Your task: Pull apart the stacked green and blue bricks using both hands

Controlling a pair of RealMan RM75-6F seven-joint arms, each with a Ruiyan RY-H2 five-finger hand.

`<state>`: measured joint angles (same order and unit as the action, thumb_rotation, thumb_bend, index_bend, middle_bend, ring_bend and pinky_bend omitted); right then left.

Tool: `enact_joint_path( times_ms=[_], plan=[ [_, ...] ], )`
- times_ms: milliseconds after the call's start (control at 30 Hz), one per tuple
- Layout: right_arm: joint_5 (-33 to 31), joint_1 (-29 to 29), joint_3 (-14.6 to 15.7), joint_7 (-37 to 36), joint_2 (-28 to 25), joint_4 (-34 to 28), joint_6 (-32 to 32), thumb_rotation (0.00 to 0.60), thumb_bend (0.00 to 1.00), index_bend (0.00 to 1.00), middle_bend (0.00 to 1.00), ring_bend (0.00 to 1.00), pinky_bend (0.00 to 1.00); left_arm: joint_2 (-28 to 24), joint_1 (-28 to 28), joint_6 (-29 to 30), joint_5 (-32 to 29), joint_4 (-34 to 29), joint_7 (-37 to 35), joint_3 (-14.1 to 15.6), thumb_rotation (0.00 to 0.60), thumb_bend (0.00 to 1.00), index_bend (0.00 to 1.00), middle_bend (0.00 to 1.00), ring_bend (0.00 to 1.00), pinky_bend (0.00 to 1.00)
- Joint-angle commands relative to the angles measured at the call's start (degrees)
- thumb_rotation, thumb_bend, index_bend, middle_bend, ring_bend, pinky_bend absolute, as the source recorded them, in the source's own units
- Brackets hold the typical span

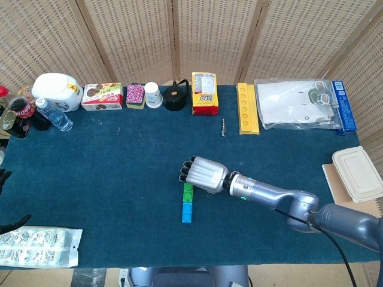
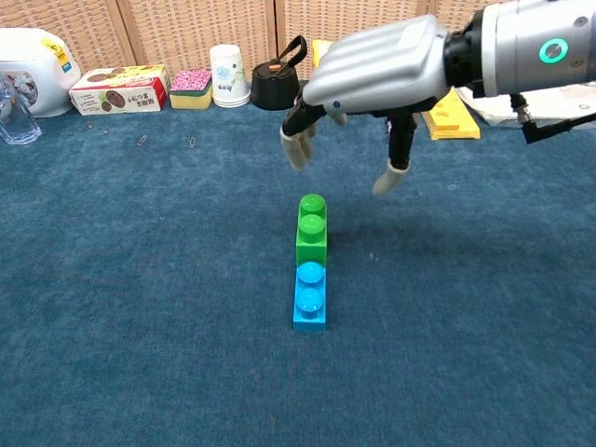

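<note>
The green plastic studded brick (image 2: 311, 228) and the blue plastic studded brick (image 2: 309, 296) lie joined end to end near the middle of the dark blue cloth-covered table (image 1: 108, 179), the blue one toward the front edge. The silver right hand (image 2: 372, 70) hovers above the green brick's far end, palm down, its fingers (image 2: 296, 149) spread apart and holding nothing, apart from the bricks. Only dark fingertips of the left hand (image 1: 3, 177) show at the table's left edge; it is open wide. A black kettle (image 1: 175, 97) stands along the back edge.
</note>
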<state>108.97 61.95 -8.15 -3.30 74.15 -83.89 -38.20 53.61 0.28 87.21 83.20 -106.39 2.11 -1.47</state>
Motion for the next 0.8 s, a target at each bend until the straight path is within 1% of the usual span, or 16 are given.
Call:
enact_joint_path(
  times_ms=[33, 100, 300, 533, 800],
  plan=[
    [-2.11, 2.20, 0.34, 2.93, 1.40, -1.12, 3.53, 0.600, 0.00, 0.32, 0.33, 0.29, 0.39, 0.03, 0.39, 0.12, 0.02, 1.28, -1.44, 0.29, 0.521, 0.17, 0.11, 0.08, 0.00, 0.14],
    [-3.44, 3.15, 0.45, 4.60, 2.11, -1.37, 5.60, 0.600, 0.00, 0.31, 0.32, 0.29, 0.39, -0.02, 0.74, 0.27, 0.06, 2.09, -2.51, 0.53, 0.519, 0.17, 0.11, 0.08, 0.00, 0.14],
    [-6.45, 4.97, 0.12, 7.41, 3.85, -1.60, 8.75, 0.600, 0.00, 0.31, 0.32, 0.29, 0.39, 0.11, 1.62, 0.71, -0.42, 4.04, -5.06, 0.85, 0.522, 0.18, 0.11, 0.08, 0.00, 0.14],
    [-10.51, 6.28, -0.40, 11.26, 5.05, -1.65, 10.74, 0.600, 0.00, 0.30, 0.31, 0.29, 0.39, 0.23, 2.07, 0.97, -0.55, 5.86, -7.34, 0.81, 0.518, 0.17, 0.11, 0.08, 0.00, 0.14],
    [-13.58, 6.91, 0.46, 14.93, 5.98, -1.14, 11.72, 0.600, 0.00, 0.30, 0.31, 0.29, 0.39, 0.26, 2.20, 0.98, -0.33, 6.33, -7.85, 0.83, 0.514, 0.17, 0.11, 0.08, 0.00, 0.14]
  ],
)
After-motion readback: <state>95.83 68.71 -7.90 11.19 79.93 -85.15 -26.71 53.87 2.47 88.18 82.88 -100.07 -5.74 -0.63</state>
